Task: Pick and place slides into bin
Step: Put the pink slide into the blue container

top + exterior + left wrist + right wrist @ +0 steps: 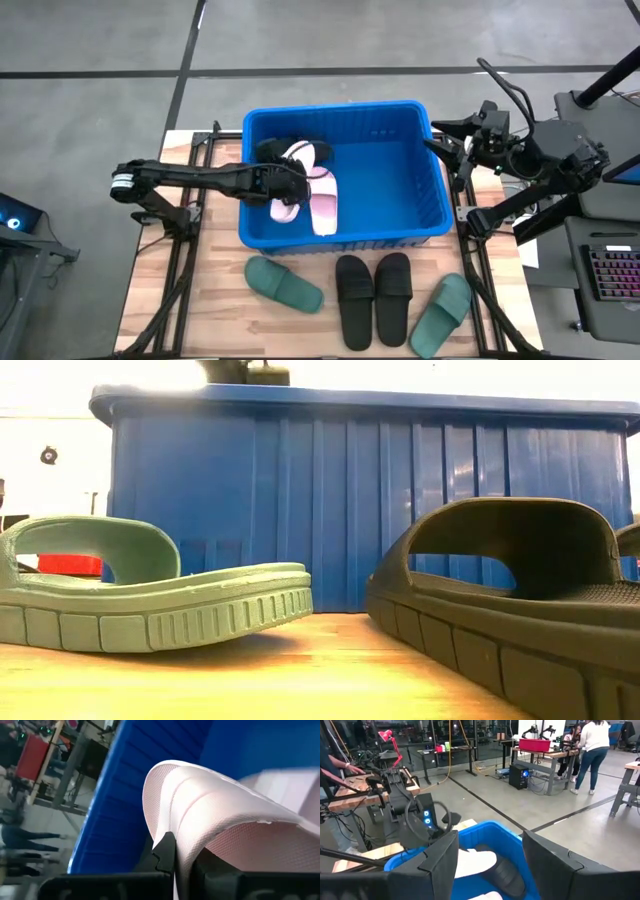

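Observation:
The blue bin (400, 215) stands mid-table. My left gripper (300, 185) reaches in over its left wall, shut on a pale pink slide (286, 207). A second pink slide (324, 205) and a black one (275, 150) lie inside the bin. In front of the bin, two green slides (283, 283) (442, 313) and two black slides (353, 300) (393, 295) lie soles down on the table. My right gripper (445, 140) waits open by the bin's right rim, holding nothing. My left gripper pinches the pink slide's wide strap (200, 815) between its two fingers (165, 852), at the strap's edge. The strap arches out past the fingertips. The gripper slants down from the table's left. The slide hangs inside the bin's left part; whether it touches the floor I cannot tell.
The bin's right half (400, 180) is bare floor. Dark frame rails (190, 215) run along both table sides. In the low view a green slide (150, 600) and a black slide (520, 590) lie before the bin wall (350, 500). People and benches show in the room beyond.

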`<state>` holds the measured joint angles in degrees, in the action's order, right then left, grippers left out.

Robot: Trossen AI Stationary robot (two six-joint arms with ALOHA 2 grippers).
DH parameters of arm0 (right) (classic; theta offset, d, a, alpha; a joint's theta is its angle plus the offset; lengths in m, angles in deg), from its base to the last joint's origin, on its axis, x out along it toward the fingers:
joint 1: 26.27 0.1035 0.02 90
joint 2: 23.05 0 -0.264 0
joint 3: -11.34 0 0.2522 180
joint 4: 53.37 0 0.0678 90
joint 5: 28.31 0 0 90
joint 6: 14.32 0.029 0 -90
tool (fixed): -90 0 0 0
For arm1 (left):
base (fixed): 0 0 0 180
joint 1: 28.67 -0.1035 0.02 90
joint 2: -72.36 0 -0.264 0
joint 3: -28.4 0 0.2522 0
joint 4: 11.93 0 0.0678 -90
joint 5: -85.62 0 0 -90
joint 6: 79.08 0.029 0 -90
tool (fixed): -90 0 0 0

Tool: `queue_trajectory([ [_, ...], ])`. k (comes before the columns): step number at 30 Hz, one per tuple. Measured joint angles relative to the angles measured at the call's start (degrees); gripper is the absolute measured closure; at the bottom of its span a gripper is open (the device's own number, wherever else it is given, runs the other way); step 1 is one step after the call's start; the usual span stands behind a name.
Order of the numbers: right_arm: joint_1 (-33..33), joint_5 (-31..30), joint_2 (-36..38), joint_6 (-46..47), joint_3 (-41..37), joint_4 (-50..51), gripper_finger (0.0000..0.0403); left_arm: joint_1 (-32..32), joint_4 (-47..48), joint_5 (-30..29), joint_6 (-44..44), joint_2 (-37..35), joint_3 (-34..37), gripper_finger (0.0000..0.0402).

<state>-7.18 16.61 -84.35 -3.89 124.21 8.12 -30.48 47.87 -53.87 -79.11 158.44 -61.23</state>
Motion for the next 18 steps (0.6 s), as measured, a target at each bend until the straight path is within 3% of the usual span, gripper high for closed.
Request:
queue_trajectory([
  [7,0.0,0.0,0.0,0.0,0.0,0.0,0.0193,0.0,0.1,2.4,3.0,0.0,4.4,0.0401],
  [12,0.0,0.0,0.0,0.0,0.0,0.0,0.0193,-0.3,0.1,12.3,8.4,0.6,6.6,0.0401],
  [18,0.0,0.0,0.0,0.0,0.0,0.0,0.0193,-1.6,3.7,12.8,5.7,4.7,7.0,0.0401],
])
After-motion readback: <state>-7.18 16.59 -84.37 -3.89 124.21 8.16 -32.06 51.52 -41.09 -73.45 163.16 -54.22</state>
